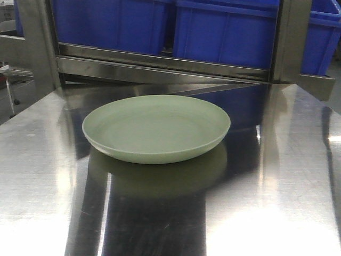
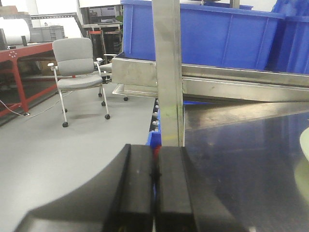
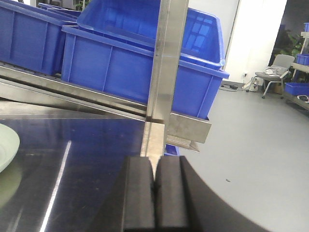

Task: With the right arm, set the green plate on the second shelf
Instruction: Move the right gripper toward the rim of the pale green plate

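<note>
The green plate [image 1: 156, 128] rests flat on the steel table top [image 1: 277, 192], in the middle of the front view. Only its edge shows in the left wrist view, as the green plate [image 2: 305, 145] at the right border, and in the right wrist view, as the green plate [image 3: 7, 145] at the left border. My left gripper [image 2: 155, 166] is shut with nothing between its black fingers, off the table's left side. The right gripper [image 3: 154, 176] is shut and empty too, near the table's right side. The shelf rail [image 1: 160, 61] runs behind the plate.
Blue plastic crates [image 1: 224, 29] sit on the shelf above the rail. Steel uprights [image 2: 168, 72] [image 3: 161, 82] stand right in front of each gripper. A grey office chair [image 2: 77, 72] stands on the floor to the left, and another chair [image 3: 275, 70] far right.
</note>
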Robot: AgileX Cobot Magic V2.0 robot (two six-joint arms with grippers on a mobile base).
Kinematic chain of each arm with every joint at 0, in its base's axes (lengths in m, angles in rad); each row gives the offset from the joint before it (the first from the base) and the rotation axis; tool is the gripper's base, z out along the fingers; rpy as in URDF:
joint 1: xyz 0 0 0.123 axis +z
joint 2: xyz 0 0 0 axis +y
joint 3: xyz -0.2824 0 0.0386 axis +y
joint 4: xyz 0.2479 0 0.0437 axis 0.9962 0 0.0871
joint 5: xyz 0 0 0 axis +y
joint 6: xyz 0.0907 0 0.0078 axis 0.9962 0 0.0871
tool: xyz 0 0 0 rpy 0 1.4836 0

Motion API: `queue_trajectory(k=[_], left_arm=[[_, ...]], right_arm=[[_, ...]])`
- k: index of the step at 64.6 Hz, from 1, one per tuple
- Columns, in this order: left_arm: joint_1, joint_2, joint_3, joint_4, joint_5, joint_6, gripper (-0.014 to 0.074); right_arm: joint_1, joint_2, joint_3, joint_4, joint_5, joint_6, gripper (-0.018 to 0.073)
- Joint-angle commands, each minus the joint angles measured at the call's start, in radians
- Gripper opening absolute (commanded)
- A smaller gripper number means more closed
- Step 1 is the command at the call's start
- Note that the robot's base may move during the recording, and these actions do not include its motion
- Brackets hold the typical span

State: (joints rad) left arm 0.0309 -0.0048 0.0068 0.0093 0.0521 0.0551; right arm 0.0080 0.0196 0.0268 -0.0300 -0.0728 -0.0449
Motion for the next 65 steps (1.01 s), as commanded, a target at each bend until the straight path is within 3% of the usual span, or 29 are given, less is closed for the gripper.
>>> queue_trajectory(k=[1,19,39,53,65], left_arm=[[-0.007,-0.021,0.042,0.0,-0.081,-0.003,0.013],[-0.007,-0.021,0.042,0.0,-0.081,-0.003,0.013],[-0.007,-0.021,0.042,0.0,-0.081,-0.003,0.013],[-0.007,-0.021,0.042,0.0,-0.081,-0.003,0.013],[-0.007,-0.021,0.042,0.0,-0.081,-0.003,0.013]], right_arm=[[-0.005,0.012,-0.018,-0.013,-0.097,-0.01,0.005],[-0.005,0.012,-0.018,0.092,-0.128,0.082,0.005],[-0.005,0.012,-0.07,0.075,-0.401,0.111,0.005],[-0.005,0.057,-0.385,0.011,-0.209,0.111,0.005],[-0.005,0.262,-0.721,0.011,0.013,0.111,0.005]])
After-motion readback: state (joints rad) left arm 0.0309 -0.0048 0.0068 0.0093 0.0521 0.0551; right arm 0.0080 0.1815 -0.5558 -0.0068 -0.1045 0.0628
